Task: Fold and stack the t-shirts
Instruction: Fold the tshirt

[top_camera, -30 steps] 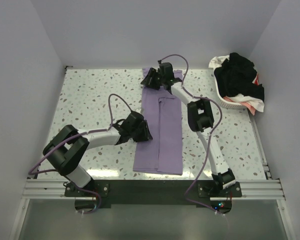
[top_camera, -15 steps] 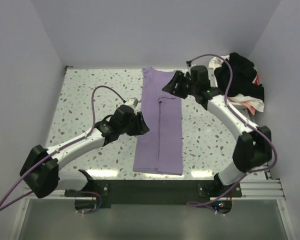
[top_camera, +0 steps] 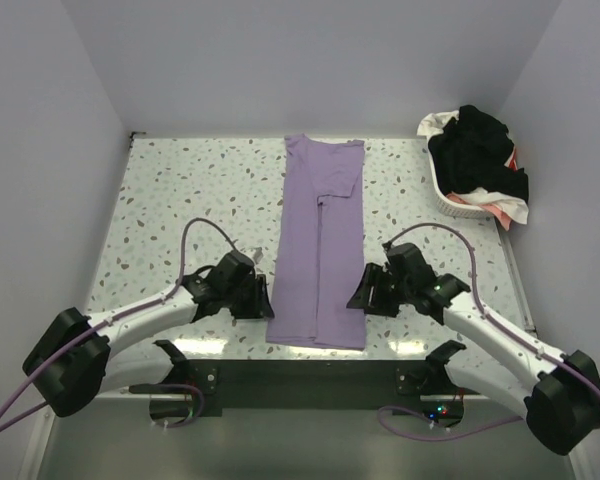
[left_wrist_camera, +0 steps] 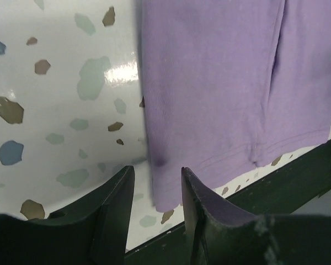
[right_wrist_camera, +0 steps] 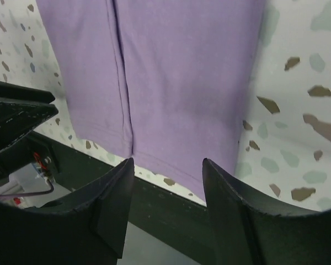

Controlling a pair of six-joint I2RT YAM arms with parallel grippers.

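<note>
The left gripper (top_camera: 260, 300) is low over the bench (top_camera: 180, 190) near its front edge. Its jaws stand apart and hold nothing. Straight ahead of its fingers (left_wrist_camera: 113, 204), in the gap between them, lies the near-left corner of the lilac shirt (top_camera: 320, 240). The cloth is flat on the bench, and I cannot tell whether the fingertips touch it.

The right gripper (top_camera: 363, 296) sits level with the left one on the shirt's other side. It points in at the right edge, with its jaws wide apart and empty. The shirt's near hem runs across the gap ahead of its fingers (right_wrist_camera: 231, 215), and a lengthwise fold line lies left of that gap.

Between the two grippers the shirt lies folded into a long narrow strip. It stretches away from them to the bench's far edge, where a folded-in sleeve makes a step in the cloth.

Far beyond the right gripper and off to its right, a white basket (top_camera: 460, 208) stands at the bench's far corner. It is piled with a black shirt (top_camera: 480, 155) over white and pink-red cloth.
</note>
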